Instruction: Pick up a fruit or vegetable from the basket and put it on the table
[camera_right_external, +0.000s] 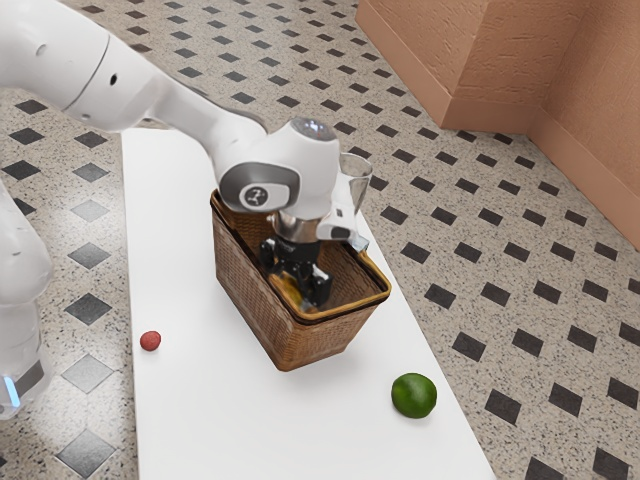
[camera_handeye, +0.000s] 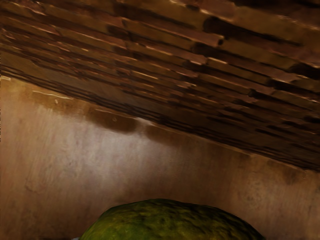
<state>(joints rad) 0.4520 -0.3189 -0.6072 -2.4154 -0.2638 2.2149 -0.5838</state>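
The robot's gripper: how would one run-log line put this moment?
gripper down in basket | bumpy green fruit close by, hold unclear | on table: dark green fruit, small red fruit

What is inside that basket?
A rough green fruit or vegetable, partly seen, by the basket's brown floor; the jaws reach in too. The basket's wall and the arm hide the rest: anything else, I can't tell.

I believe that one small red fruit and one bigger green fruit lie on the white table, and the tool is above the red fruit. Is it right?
Not the tool's place: the exterior view shows the tool reaching down into the basket. The small red fruit and bigger green fruit do lie on the white table.
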